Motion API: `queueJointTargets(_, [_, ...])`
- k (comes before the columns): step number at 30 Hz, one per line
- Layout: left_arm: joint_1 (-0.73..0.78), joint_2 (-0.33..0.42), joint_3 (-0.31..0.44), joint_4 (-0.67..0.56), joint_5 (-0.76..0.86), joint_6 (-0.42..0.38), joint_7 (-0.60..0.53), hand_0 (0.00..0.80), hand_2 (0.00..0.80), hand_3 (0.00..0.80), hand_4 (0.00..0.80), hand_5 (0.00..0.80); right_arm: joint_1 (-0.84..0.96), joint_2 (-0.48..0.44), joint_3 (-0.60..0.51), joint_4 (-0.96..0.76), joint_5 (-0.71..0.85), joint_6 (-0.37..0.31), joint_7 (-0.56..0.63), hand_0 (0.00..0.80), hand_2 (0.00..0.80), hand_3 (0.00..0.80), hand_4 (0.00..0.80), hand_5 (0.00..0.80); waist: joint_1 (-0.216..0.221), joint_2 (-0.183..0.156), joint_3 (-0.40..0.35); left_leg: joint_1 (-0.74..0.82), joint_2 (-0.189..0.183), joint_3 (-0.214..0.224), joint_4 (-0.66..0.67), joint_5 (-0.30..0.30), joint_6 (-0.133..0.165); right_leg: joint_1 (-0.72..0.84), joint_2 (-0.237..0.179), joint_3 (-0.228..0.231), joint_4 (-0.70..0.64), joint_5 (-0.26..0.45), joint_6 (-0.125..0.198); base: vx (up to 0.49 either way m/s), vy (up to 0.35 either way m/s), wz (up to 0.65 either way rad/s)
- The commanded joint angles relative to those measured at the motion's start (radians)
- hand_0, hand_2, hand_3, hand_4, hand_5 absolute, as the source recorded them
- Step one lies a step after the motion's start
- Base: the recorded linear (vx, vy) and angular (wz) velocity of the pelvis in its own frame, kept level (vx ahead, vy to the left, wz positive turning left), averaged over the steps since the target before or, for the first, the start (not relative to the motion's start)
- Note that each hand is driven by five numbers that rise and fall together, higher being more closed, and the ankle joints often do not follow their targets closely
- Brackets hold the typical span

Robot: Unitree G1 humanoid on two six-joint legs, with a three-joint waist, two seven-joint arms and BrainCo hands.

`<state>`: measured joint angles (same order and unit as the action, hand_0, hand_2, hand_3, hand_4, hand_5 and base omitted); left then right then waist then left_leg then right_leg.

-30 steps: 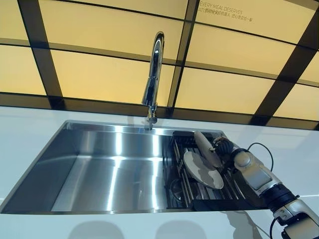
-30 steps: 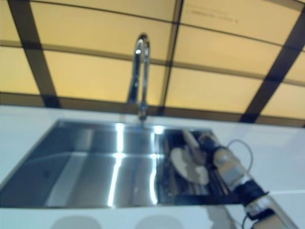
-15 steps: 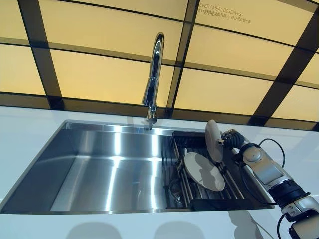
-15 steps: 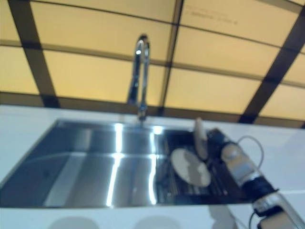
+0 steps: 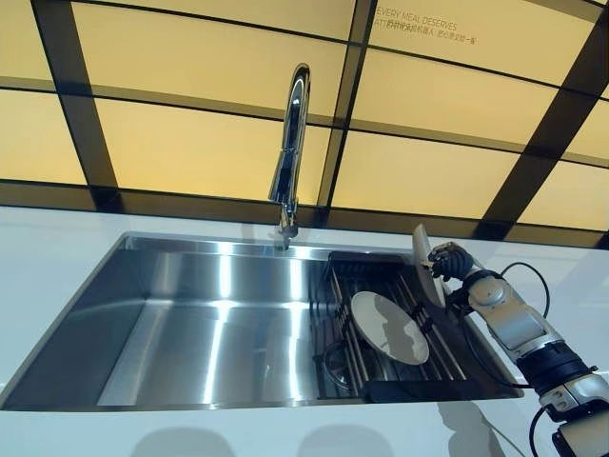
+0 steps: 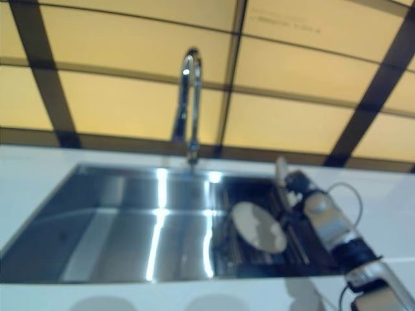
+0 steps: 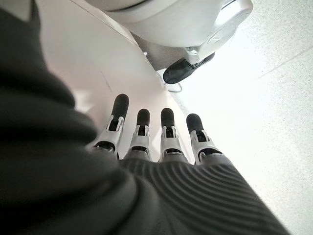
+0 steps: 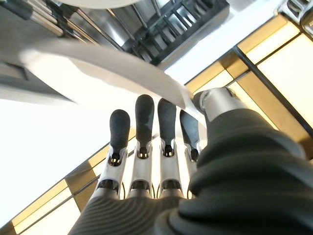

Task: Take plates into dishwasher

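Left eye view: a stainless steel sink [image 5: 190, 314] is set into a white tabletop [image 5: 57, 238], with a tall chrome faucet [image 5: 291, 143] standing at its back edge. Behind it is a wall of amber panels [image 5: 200, 143] in dark frames; small dark lettering sits on an upper panel and is left unread here. A black dish rack [image 5: 381, 386] fills the right end of the sink. One white plate in the rack [image 5: 388, 327] leans among its bars. The right hand [image 5: 451, 259] comes in from the lower right and holds a second white plate [image 5: 427, 252] on edge, above the rack's back right corner.

Right eye view: the same scene, softer. The held plate [image 6: 282, 170] shows as a thin upright sliver just beside the right hand [image 6: 299, 183].

Left wrist view: the left hand [image 7: 154, 134] has its fingers straight and side by side, holding nothing, over a pale floor [image 7: 274, 98].

Right wrist view: the white plate [image 8: 105, 66] runs across the right hand's [image 8: 146, 142] fingertips [image 8: 145, 111], pinched between the fingers and thumb [image 8: 215, 100]. The rack's [image 8: 161, 29] bars show beyond it.
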<state>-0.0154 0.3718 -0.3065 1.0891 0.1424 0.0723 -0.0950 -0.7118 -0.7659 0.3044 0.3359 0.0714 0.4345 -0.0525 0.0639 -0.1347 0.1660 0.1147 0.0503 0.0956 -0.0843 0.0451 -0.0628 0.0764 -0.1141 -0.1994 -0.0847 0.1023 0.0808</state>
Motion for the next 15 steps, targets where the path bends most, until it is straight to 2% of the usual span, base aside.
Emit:
queueJointTargets(1, [-0.028,-0.009,-0.067,0.054,0.015,-0.031,0.008,0.0,0.0,0.0,0.0,0.0,-0.151,-0.081,-0.03,0.012,0.07,-0.078,-0.1,0.8,0.8,0.8,0.8,0.8,-0.002,0.009,-0.037,-0.002,-0.059,0.006,0.005,-0.093,0.077,0.013,0.041,0.033,0.038,-0.063,0.029,0.0,0.0,0.0])
queueJointTargets(5, [-0.025,-0.009,-0.066,0.059,0.013,-0.037,0.006,0.0,0.0,0.0,0.0,0.0,-0.16,-0.089,-0.057,-0.026,0.097,-0.11,-0.149,0.8,0.8,0.8,0.8,0.8,-0.004,0.011,-0.037,0.0,-0.06,0.004,0.005,-0.092,0.077,0.014,0.041,0.035,0.04,-0.065,0.029,0.0,0.0,0.0])
queueJointTargets(10, [-0.015,-0.013,-0.059,0.064,0.015,-0.046,0.008,0.0,0.0,0.0,0.0,0.0,-0.139,-0.112,-0.086,-0.094,0.047,-0.156,-0.193,0.8,0.8,0.8,0.8,0.8,-0.012,0.012,-0.044,0.004,-0.061,0.004,0.003,-0.094,0.079,0.013,0.041,0.041,0.039,-0.064,0.031,0.0,0.0,0.0])
queueJointTargets(15, [-0.009,-0.017,-0.052,0.061,0.02,-0.046,0.01,0.0,0.0,0.0,0.0,0.0,-0.117,-0.124,-0.107,-0.152,0.043,-0.16,-0.209,0.8,0.8,0.8,0.8,0.8,-0.02,0.011,-0.049,0.004,-0.062,0.005,0.003,-0.096,0.08,0.01,0.042,0.049,0.041,-0.065,0.033,-0.006,0.005,-0.02])
